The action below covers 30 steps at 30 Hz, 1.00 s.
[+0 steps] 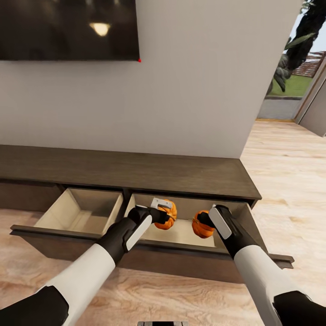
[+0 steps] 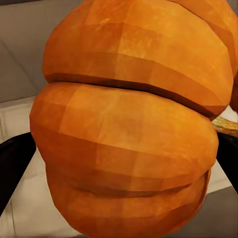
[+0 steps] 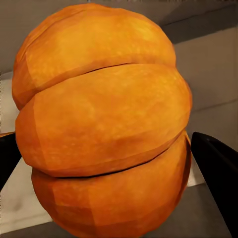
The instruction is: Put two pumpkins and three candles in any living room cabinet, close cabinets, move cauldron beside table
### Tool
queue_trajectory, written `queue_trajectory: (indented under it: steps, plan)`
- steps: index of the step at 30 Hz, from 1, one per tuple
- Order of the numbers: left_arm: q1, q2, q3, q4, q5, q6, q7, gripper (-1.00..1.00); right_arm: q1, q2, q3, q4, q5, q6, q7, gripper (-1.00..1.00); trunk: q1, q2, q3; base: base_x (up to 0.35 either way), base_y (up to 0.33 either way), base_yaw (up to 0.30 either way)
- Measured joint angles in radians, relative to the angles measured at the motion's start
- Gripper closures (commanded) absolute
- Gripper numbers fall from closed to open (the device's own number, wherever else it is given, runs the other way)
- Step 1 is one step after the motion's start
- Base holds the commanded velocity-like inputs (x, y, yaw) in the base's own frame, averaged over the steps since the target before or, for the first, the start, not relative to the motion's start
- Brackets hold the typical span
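Scene: a long low dark cabinet (image 1: 136,170) is standing against a pale wall, with a dark screen (image 1: 68,29) hanging above it and a light wood floor (image 1: 290,163) running to the right.
Drawers: two drawers are standing pulled out side by side; the left drawer (image 1: 77,210) is showing a pale beige inside, and the right drawer (image 1: 185,233) is holding both arms' ends over its beige floor.
Left gripper (image 1: 164,216): it is reaching over the right drawer's front edge and pinching the left pumpkin (image 1: 168,213) between its dark fingers.
Left pumpkin, close up: in the left wrist view the ribbed orange pumpkin (image 2: 129,124) is sitting between two dark fingers (image 2: 12,166) at either side, with beige drawer floor behind it.
Right gripper (image 1: 204,222): it is reaching into the same drawer and pinching the right pumpkin (image 1: 200,225).
Right pumpkin, close up: in the right wrist view the pumpkin (image 3: 104,124) is sitting between dark fingers (image 3: 215,171) pressing at its sides.
Spacing: the two pumpkins are hanging near each other, apart, both inside the right drawer's opening.
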<state>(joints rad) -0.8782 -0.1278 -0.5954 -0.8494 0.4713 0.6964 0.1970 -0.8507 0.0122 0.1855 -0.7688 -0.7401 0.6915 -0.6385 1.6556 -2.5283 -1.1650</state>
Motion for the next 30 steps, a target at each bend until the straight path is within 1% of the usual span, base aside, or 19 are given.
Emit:
queue_trajectory:
  steps: [1, 8, 10, 15, 18, 20, 26, 28, 30]
  plan:
    - [0.0, 0.0, 0.0, 0.001, -0.001, 0.0, 0.0, 1.0, 0.0, 0.0, 0.002, 0.001, 0.002, -0.002, 0.0, 1.0, 0.0, 0.0, 0.0, 0.0, 0.0, 0.0]
    - [0.0, 0.0, 0.0, 0.005, -0.001, -0.001, 0.0, 1.0, 0.0, 0.002, 0.008, 0.006, 0.002, -0.012, 0.001, 1.0, 0.003, -0.002, -0.027, 0.0, 0.0, 0.0]
    - [0.0, 0.0, 0.0, 0.005, -0.003, -0.001, 0.0, 1.0, 0.0, 0.003, 0.009, 0.005, 0.002, -0.015, 0.001, 1.0, 0.003, -0.002, -0.027, 0.0, 0.0, 0.0]
    - [0.0, 0.0, 0.0, 0.005, -0.003, -0.008, 0.0, 1.0, -0.001, 0.007, 0.011, 0.006, 0.001, -0.021, 0.001, 1.0, 0.006, -0.003, -0.046, 0.0, 0.0, 0.0]
    - [0.0, 0.0, 0.0, 0.006, -0.003, -0.012, 0.0, 1.0, -0.001, 0.007, 0.022, 0.006, 0.0, -0.022, 0.001, 1.0, 0.007, -0.003, -0.058, 0.0, 0.0, 0.0]
    - [0.0, 0.0, -0.001, 0.006, -0.003, -0.014, 0.001, 1.0, -0.001, 0.007, 0.035, 0.006, -0.001, -0.023, 0.001, 1.0, 0.008, -0.004, -0.066, 0.0, 0.0, 0.0]
    - [0.0, 0.0, -0.004, 0.005, -0.005, -0.03, 0.001, 1.0, -0.002, 0.007, 0.049, 0.006, 0.0, -0.024, 0.001, 1.0, 0.008, -0.004, -0.066, 0.0, 0.0, 0.0]
    - [0.0, 0.0, -0.014, 0.005, -0.005, -0.039, 0.008, 1.0, -0.002, 0.007, 0.05, 0.006, 0.0, -0.025, 0.001, 1.0, 0.008, -0.004, -0.066, 0.0, 0.0, 0.0]
    - [0.0, 0.0, -0.03, 0.005, -0.005, -0.045, 0.026, 1.0, -0.002, 0.008, 0.051, 0.006, 0.0, -0.025, 0.001, 1.0, 0.008, -0.004, -0.066, 0.0, 0.0, 0.0]
